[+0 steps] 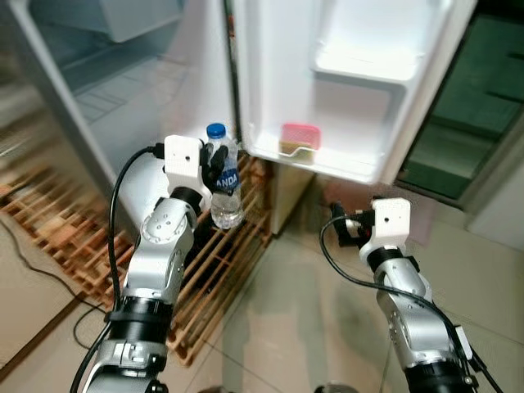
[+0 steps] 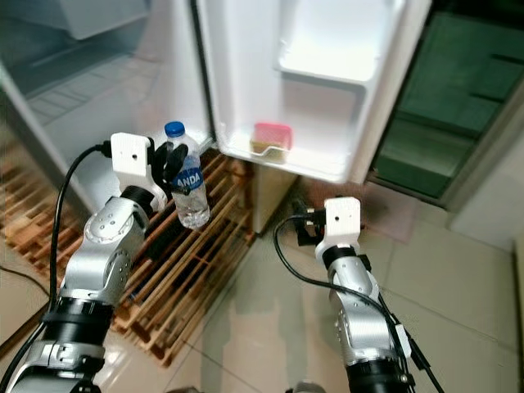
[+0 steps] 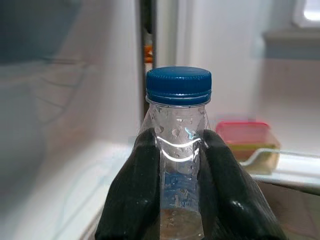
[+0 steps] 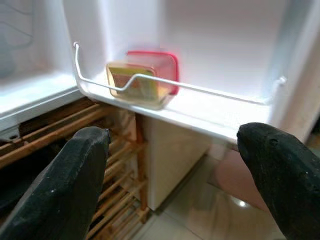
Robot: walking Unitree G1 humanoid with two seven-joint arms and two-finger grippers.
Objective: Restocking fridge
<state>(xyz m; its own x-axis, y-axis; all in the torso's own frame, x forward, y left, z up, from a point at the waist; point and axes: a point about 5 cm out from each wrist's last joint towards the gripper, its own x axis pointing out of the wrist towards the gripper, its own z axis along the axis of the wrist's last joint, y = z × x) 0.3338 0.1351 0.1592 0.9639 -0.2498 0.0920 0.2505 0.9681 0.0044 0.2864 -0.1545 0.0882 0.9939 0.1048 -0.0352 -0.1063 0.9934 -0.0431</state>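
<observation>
the one clear water bottle [image 1: 225,182] has a blue cap and a blue label on which only the letters "anda" can be read – the rest is hidden behind the black fingers [image 3: 134,195] of the left claw [image 1: 214,169], which is clenched around the bottle just below its neck and holds it upright in the air in front of the open fridge, above the wooden slatted pallet [image 1: 214,270] on the floor. in the left wrist view droplets cling inside the clear plastic and the label is a blue blur between the fingers. the fridge door [image 1: 352,74] stands open to the right of the bottle; its lowest door shelf [image 4: 200,107], fenced by a thin wire rail, carries one food container with a pink lid [image 1: 300,140] – its contents too blurred to name. a second door compartment sits higher up, and the top of the door is cut off by the frame. the right claw [image 1: 337,223] hangs lower, well above the floor tiles and below the door shelf, its two fingers spread wide apart and gripping nothing. the fridge interior on the left is blurred and hard to make out.
</observation>
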